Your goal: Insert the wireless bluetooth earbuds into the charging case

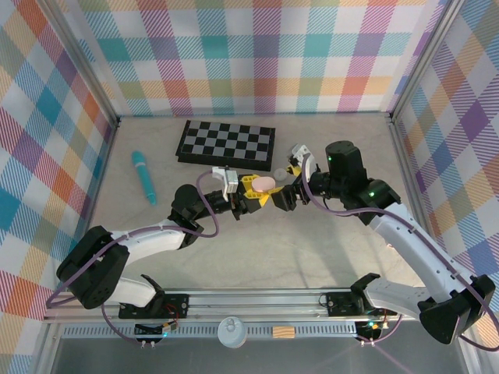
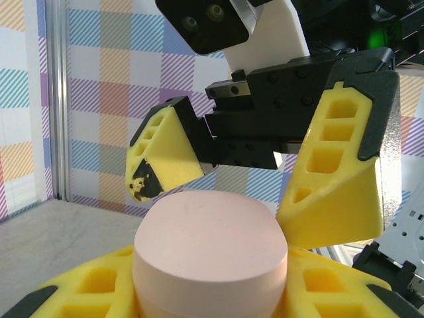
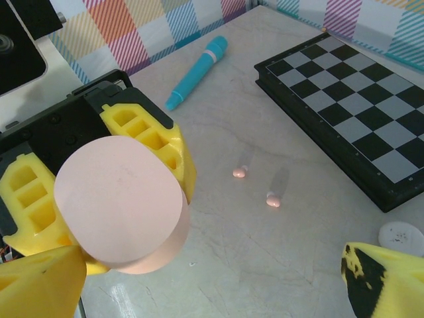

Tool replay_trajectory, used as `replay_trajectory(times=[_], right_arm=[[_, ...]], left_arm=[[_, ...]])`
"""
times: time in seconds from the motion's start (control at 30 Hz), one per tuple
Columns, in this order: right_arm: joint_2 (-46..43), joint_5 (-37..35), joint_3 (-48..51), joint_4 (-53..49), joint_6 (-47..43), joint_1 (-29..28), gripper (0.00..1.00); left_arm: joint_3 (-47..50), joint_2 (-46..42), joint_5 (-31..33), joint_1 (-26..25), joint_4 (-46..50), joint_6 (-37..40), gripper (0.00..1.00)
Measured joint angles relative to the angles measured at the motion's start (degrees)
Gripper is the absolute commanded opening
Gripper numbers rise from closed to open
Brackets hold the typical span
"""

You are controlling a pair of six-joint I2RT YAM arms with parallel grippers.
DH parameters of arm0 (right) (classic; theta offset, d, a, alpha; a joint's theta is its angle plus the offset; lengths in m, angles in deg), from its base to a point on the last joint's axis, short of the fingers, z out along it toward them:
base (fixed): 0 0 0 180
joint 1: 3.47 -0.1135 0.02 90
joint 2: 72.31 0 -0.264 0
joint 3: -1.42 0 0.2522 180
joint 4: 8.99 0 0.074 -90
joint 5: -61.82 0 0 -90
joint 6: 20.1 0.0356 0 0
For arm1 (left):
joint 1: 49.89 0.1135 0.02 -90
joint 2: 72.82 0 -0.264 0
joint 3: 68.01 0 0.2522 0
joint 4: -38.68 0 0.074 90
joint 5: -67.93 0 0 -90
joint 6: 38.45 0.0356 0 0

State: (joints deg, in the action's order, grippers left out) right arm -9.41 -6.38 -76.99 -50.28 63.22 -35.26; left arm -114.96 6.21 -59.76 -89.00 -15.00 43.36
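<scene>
The charging case (image 2: pixel 211 248) is a pale pink pebble with its lid down. My left gripper (image 2: pixel 211 281) is shut on it, one yellow finger on each side, and holds it above the table (image 1: pixel 263 184). My right gripper (image 2: pixel 245 175) faces it with its yellow fingers (image 2: pixel 334 179) spread wide round the case's far end, open and holding nothing. From the right wrist view the case (image 3: pixel 119 199) sits at the left between the left arm's fingers (image 3: pixel 156 142). Two tiny pink earbuds (image 3: pixel 240 172) (image 3: pixel 272 199) lie on the table below, a little apart.
A black-and-white chessboard (image 1: pixel 226 142) lies at the back of the table. A long teal stick (image 1: pixel 143 176) lies to the left. A small white pebble-like case (image 3: pixel 401 237) rests near the chessboard's corner. Checked walls close in the back and both sides.
</scene>
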Motion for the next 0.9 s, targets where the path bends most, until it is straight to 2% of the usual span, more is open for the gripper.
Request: replay_trajectory(times=[0.37,0.53,0.9], right_arm=[[-0.11,-1.05,0.00,2.95,1.73,0.28,0.96],[-0.31,-3.43,-0.50,5.90,1.88,0.72,0.96],[0.74,-5.70,-2.01,6.36,3.26,0.74,0.96]], left_arm=[[0.07,-0.04,-0.09,0.31,0.55,-1.27,0.33],[0.39,-0.04,-2.08,0.20,1.31,-1.25,0.32],[0.39,-0.46,-3.21,0.09,1.14,-1.25,0.32]])
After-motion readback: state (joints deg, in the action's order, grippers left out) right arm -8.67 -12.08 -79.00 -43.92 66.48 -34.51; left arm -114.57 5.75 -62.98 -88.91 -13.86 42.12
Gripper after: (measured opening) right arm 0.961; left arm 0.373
